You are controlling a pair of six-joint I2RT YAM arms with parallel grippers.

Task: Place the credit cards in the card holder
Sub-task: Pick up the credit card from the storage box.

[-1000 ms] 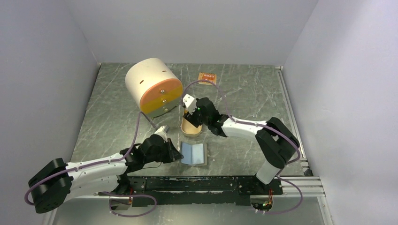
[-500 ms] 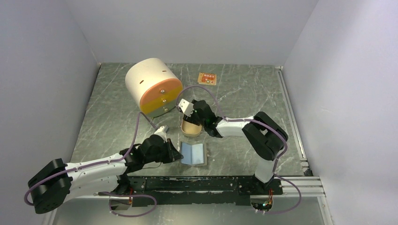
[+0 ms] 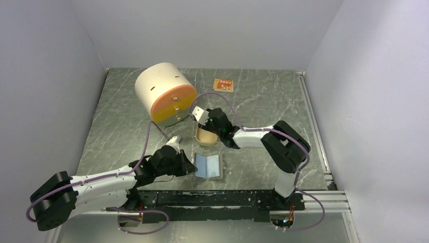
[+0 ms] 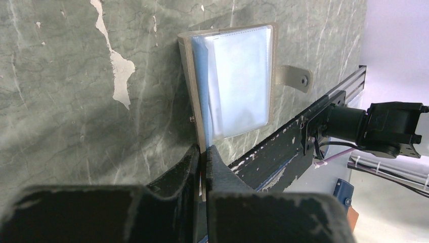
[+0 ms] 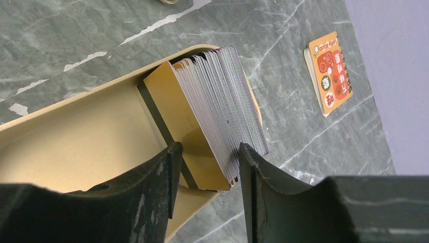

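Left wrist: left tool (image 4: 203, 152) clamped on holder (image 4: 238, 81) edge, bracing it open.
Right tool (image 5: 208, 148), open, straddled cards (image 5: 212, 101) in tin (image 5: 76, 131) to pick one.

This is a robotics lab bench, set up as a closed test cell. Plain pale walls (image 3: 202, 30) box in a small table (image 3: 263, 96) with a grey-green marbled top on three sides. Two white-and-black robot arms, the left arm (image 3: 101, 179) and the right arm (image 3: 263, 136), are bolted to a scuffed black metal rail (image 3: 222, 198) at the near edge. Purple cables (image 3: 147, 139) loop loosely along the arms. An aluminium strip (image 3: 313, 126) runs down the table's right side.
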